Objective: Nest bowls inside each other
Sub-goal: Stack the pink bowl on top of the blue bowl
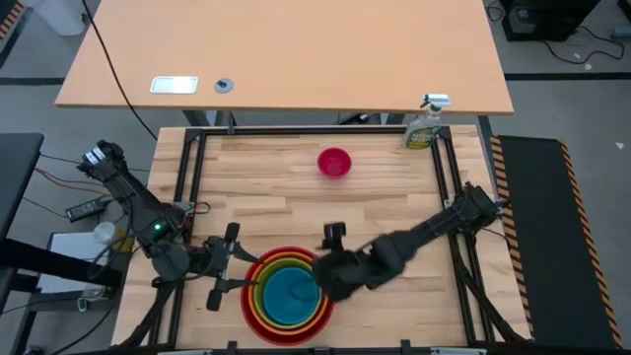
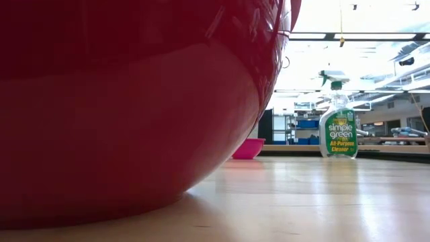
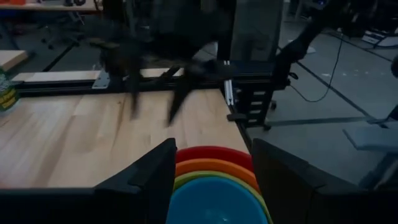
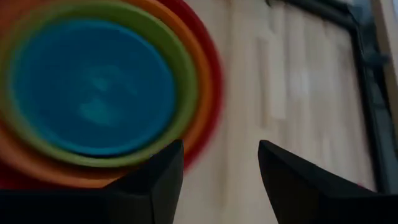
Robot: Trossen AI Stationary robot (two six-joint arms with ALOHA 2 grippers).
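Near the table's front edge stands a stack of nested bowls [image 1: 286, 296]: red outermost, then orange, lime green, and blue [image 4: 93, 84] innermost. A small pink bowl [image 1: 334, 163] rests upright on its base at the far middle, apart from the stack. My left gripper [image 1: 237, 268] hovers open just left of the stack's red rim [image 3: 214, 153], which shows ahead between its fingers. My right gripper [image 4: 221, 168] hangs open above the stack's right side, pointing slantwise down, with nothing between its fingers. In the low view the red bowl's wall [image 2: 121, 101] fills the foreground.
A green spray bottle [image 1: 426, 123] stands at the table's far right corner, also in the low view [image 2: 339, 124]. A black frame [image 1: 197, 133] runs along the table's edges. Bare wood lies between the stack and the pink bowl [image 2: 248, 148].
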